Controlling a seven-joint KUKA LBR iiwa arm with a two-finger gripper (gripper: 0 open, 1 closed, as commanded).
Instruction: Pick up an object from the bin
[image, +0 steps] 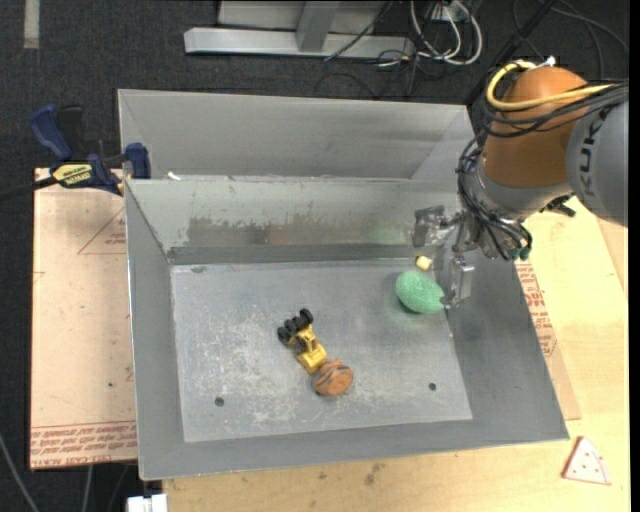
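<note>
Gripper (452, 290) beside green lump (415, 293), near right wall (502, 345)

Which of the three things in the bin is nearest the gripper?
The green rounded lump at the bin's right, right beside the gripper. The yellow toy vehicle and the brown ball lie together farther off, near the middle.

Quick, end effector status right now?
End effector: open or closed cannot be told; it is right beside the green rounded lump at the far right of the bin.
</note>
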